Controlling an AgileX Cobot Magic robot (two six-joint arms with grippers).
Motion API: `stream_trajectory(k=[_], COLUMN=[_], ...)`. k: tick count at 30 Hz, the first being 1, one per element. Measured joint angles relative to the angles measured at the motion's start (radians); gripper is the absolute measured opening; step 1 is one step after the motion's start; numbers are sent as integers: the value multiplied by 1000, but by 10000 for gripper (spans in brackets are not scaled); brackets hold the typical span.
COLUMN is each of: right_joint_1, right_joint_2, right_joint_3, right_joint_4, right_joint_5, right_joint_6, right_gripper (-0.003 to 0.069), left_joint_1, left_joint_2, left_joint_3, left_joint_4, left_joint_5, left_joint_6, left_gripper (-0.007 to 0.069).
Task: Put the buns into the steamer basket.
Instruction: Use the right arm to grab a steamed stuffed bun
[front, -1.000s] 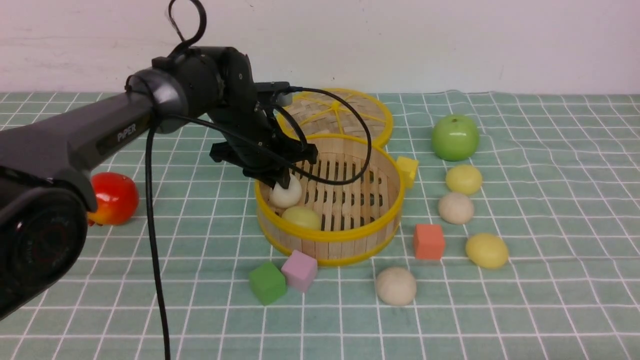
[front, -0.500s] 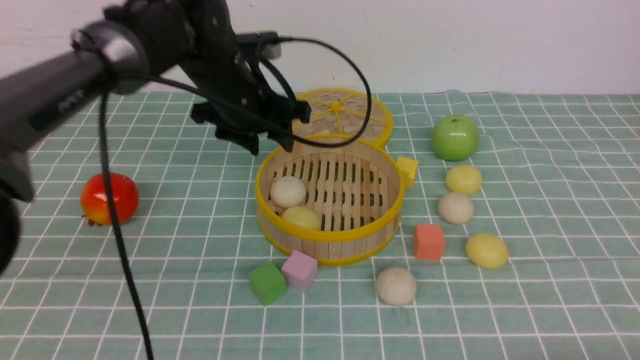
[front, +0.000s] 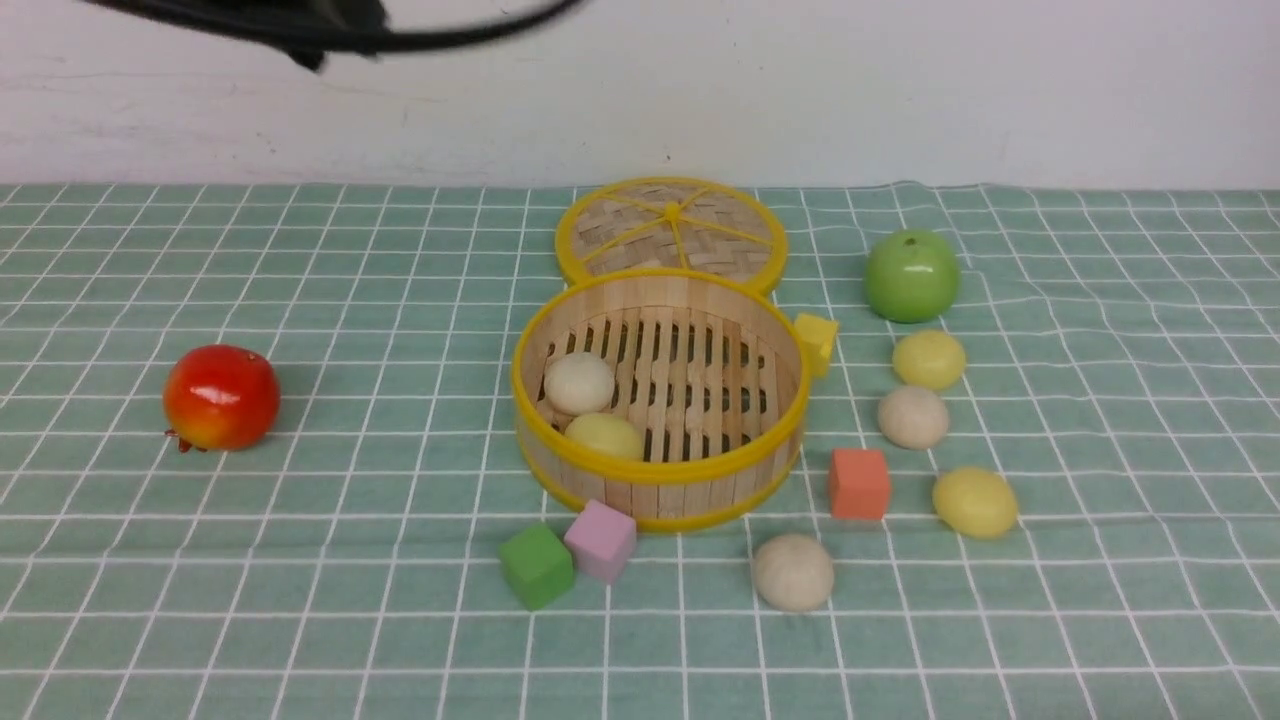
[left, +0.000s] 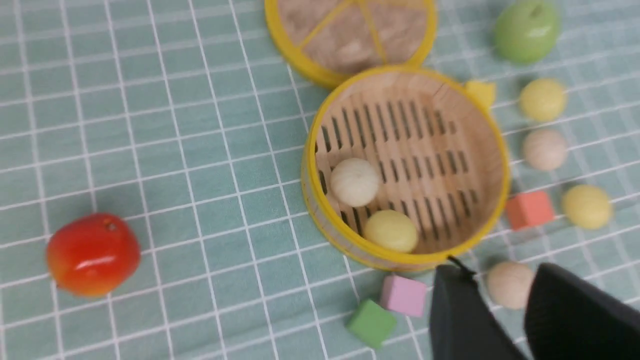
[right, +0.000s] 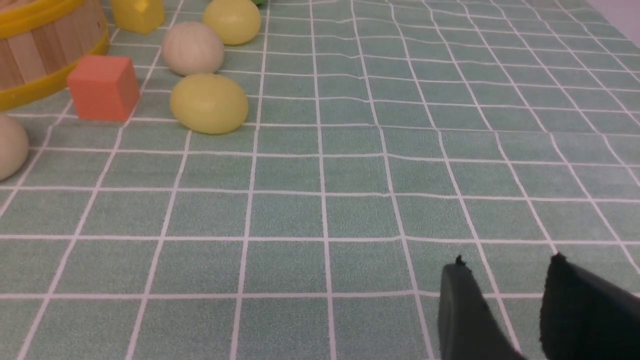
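Treat the tabletop (front: 300, 620), spread with green checked cloth, as the work area. Locate the steamer basket (front: 660, 490) at centre, open-topped to receive buns, with the lid (front: 670, 225) laid flat just behind, out of the loading path. Read both hands as empty: left hand (left: 500, 270) high above the basket's near side, jaws partly apart on nothing; right hand (right: 507, 260) low over bare cloth, likewise parted. Disregard the green apple (front: 910, 275) and red apple (front: 220, 397). Count two buns loaded, inner off-white bun (front: 579, 383) and inner yellow bun (front: 603, 436), grouped by the basket's left wall, leaving floor space. Count four outside to the right: far yellow bun (front: 929, 358), middle off-white bun (front: 912, 417), near yellow bun (front: 975, 501), front off-white bun (front: 792, 571). Avoid the orange cube (front: 858, 483) between basket and near yellow bun.
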Motion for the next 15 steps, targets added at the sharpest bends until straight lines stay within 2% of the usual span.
stream_trajectory(k=[2,4,7,12,13,15], right_joint_1=[0,0,0,0,0,0], right_joint_2=[0,0,0,0,0,0], right_joint_3=[0,0,0,0,0,0], right_joint_4=[0,0,0,0,0,0], right_joint_5=[0,0,0,0,0,0], right_joint_6=[0,0,0,0,0,0], right_gripper=[240,240,240,240,240,240], left_joint_1=[0,0,0,0,0,0], left_joint_2=[-101,-161,-428,-760,-760,-934], left_joint_3=[73,121,363,692,708,915], left_joint_4=[12,22,57,44,44,37], left_joint_5=[0,0,0,0,0,-5], left_joint_6=[-21,-35,-79,-101,-101,-118], left_gripper=[111,83,-8,-13,-13,-13])
